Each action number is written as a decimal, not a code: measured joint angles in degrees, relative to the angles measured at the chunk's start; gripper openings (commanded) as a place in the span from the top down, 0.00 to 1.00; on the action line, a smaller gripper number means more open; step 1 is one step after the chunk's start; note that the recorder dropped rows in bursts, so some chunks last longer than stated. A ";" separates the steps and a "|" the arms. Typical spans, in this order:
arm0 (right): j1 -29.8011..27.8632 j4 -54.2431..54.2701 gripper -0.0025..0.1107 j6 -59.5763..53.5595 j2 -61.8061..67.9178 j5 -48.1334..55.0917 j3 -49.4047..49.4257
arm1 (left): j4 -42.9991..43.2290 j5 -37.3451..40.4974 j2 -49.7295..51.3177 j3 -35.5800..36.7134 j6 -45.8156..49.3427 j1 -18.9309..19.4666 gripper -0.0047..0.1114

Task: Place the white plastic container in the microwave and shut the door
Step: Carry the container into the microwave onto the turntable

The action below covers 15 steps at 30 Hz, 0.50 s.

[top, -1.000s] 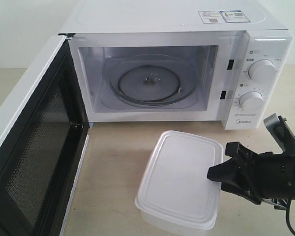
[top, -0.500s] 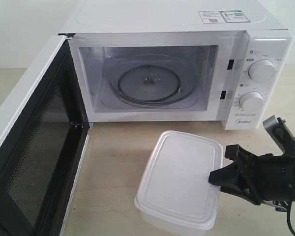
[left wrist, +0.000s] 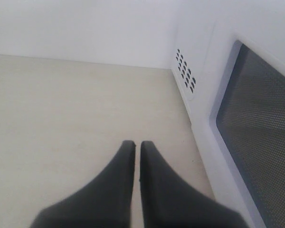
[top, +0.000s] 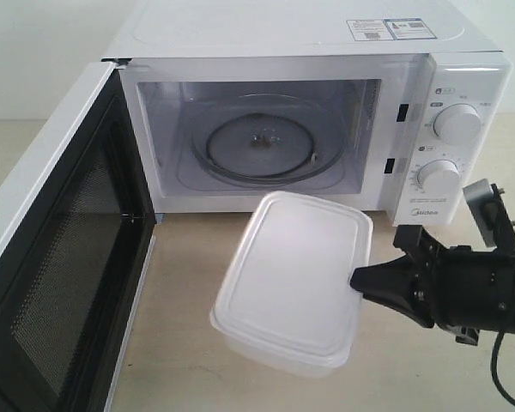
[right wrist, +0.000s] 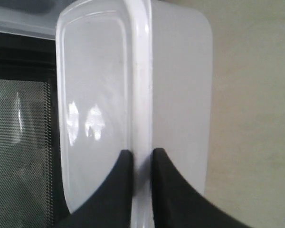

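The white plastic container (top: 292, 279) hangs tilted above the table, in front of the microwave (top: 326, 112). My right gripper (top: 360, 281) is shut on the rim at the container's right side. In the right wrist view the two black fingers pinch the lid rim of the container (right wrist: 135, 95), with the gripper (right wrist: 142, 154) closed around it. The door (top: 60, 249) stands wide open at the left, mesh-lined face inward. The glass turntable (top: 262, 142) lies bare in the cavity. My left gripper (left wrist: 134, 145) is shut on nothing, beside the door's outer window (left wrist: 259, 128).
Two round knobs (top: 457, 123) sit on the microwave's right panel, just above my right arm (top: 476, 292). The pale wooden table (top: 189, 300) stretches in front of the oven. A white wall (left wrist: 85, 28) stands behind the table.
The right gripper has lifted the container off the table and carried it left and toward the microwave opening. The left gripper was already shut and has not moved.
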 measured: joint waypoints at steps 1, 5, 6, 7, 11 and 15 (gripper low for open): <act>0.57 1.91 0.98 -0.67 0.00 -0.52 0.00 | 0.00 0.00 0.00 0.00 0.00 0.00 0.92; 9.36 17.60 0.98 -6.98 0.12 -0.29 0.00 | 0.00 0.00 0.00 0.00 0.00 0.00 0.92; 13.19 24.61 0.98 -9.81 0.12 0.50 0.00 | 0.00 0.00 0.00 0.00 0.00 0.00 0.92; 14.88 27.28 0.98 -10.96 0.12 0.92 0.00 | 0.00 0.00 0.00 0.00 0.00 0.00 0.92; 19.75 35.87 0.98 -12.24 0.12 4.09 -2.52 | 0.00 0.00 0.00 0.00 0.00 0.00 0.92; 22.79 41.42 0.98 -11.99 0.12 9.84 -8.00 | 0.00 0.00 0.00 0.00 0.00 0.00 0.92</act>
